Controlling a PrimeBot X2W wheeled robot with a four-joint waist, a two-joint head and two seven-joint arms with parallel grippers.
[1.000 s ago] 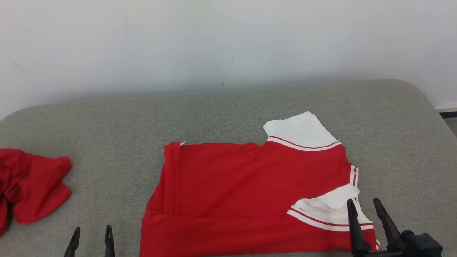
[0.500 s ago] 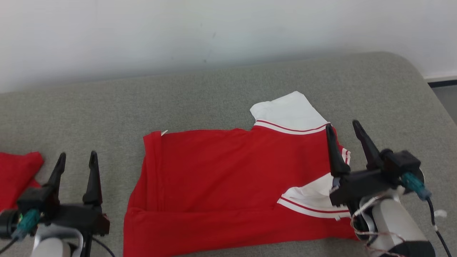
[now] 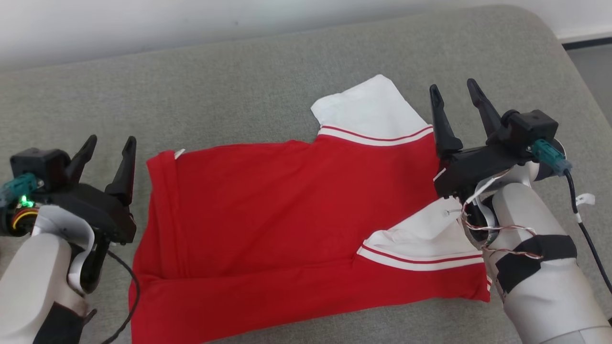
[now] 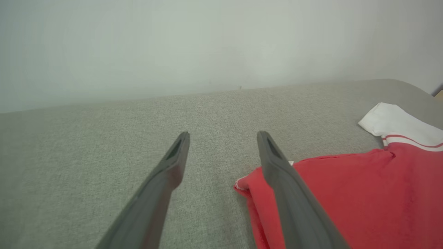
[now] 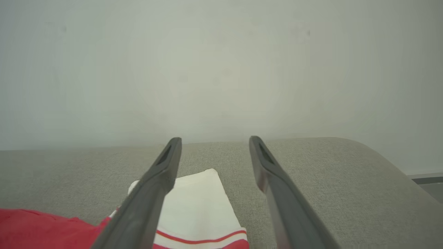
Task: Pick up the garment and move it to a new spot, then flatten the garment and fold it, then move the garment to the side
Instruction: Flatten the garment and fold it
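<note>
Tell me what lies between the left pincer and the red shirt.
Bare grey cushion separates left pincer and shirt, shown in head view.

Big grey fabric cushion point(image 3: 239, 95) sits under the left gripper point(image 3: 111, 139) and right gripper point(image 3: 452, 86), its rounded corner just past the right one. Plain white wall point(image 3: 143, 19) straight ahead of both. Bit of floor point(image 3: 597, 67) further right.

Looking down from the head, close over the garment point(image 3: 267, 215); from both wrists, skimming low toward the wall point(image 5: 221, 69), sharing the white sleeve point(image 4: 398, 124).
</note>
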